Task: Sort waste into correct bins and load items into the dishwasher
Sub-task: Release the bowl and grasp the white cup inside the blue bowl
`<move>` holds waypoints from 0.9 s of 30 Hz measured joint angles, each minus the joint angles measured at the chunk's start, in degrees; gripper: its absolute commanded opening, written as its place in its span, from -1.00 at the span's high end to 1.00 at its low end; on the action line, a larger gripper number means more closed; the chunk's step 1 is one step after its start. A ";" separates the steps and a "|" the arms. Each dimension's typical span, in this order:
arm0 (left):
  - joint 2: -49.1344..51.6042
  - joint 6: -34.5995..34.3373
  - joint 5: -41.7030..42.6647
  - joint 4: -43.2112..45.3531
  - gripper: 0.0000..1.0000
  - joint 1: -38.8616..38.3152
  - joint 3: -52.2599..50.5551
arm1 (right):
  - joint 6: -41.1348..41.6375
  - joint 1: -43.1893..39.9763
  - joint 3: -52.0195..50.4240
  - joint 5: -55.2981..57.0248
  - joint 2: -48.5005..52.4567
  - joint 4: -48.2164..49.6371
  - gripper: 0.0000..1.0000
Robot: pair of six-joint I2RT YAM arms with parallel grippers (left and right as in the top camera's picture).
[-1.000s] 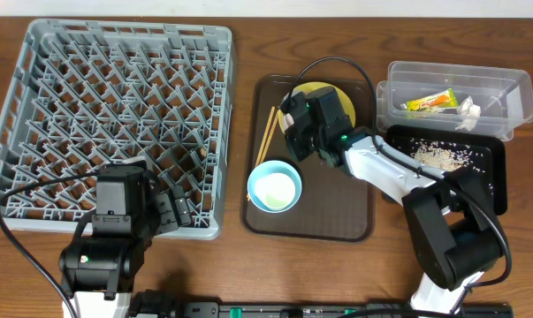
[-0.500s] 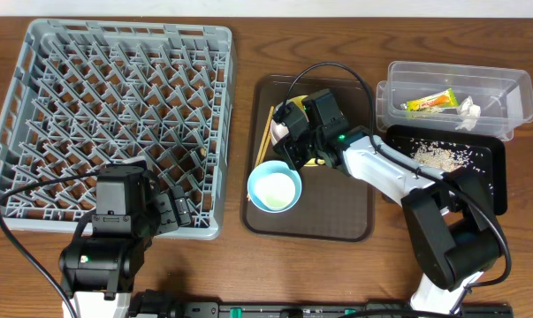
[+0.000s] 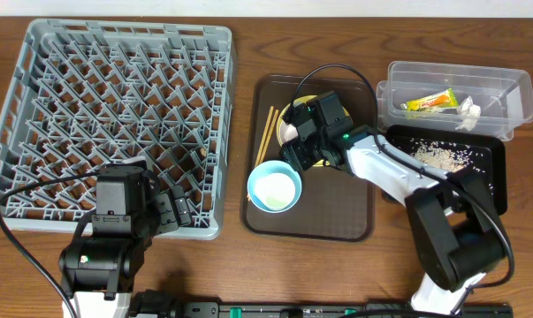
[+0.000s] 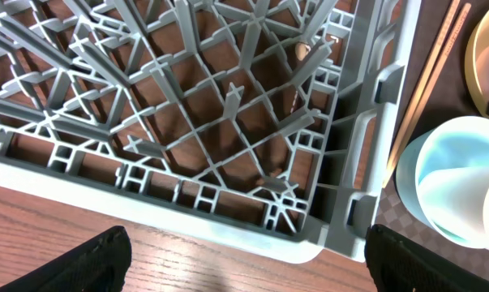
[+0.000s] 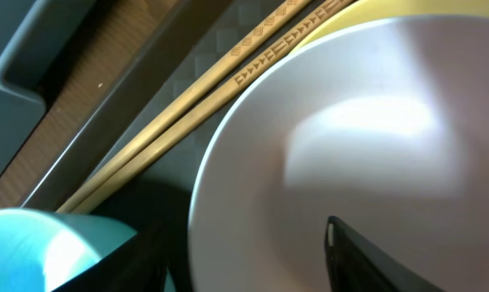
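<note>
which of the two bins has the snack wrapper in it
The clear plastic tub: the wrapper lies in it beside a tissue. The black tray holds only pale crumbs.

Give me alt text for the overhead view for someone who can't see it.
The right gripper hovers at a white bowl over a brown serving tray, beside chopsticks and a light blue bowl. A grey dish rack fills the left, the left gripper at its near edge.
</note>
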 measured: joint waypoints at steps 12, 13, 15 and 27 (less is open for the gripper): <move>0.42 0.02 1.55 3.06 -0.87 0.00 0.07 | 2.19 -5.51 -0.11 1.53 -20.48 -20.61 -0.56; 0.76 0.02 1.57 3.15 -0.87 0.00 0.07 | 2.43 -5.95 -0.13 0.98 -20.61 -22.12 -0.55; 1.70 0.02 1.70 3.43 -0.87 0.00 0.07 | 2.80 -5.92 -0.17 -0.59 -20.46 -24.41 -0.47; 7.48 -0.26 1.73 2.21 -0.87 0.00 0.07 | 7.15 6.64 -0.20 0.74 -19.52 -25.00 -0.17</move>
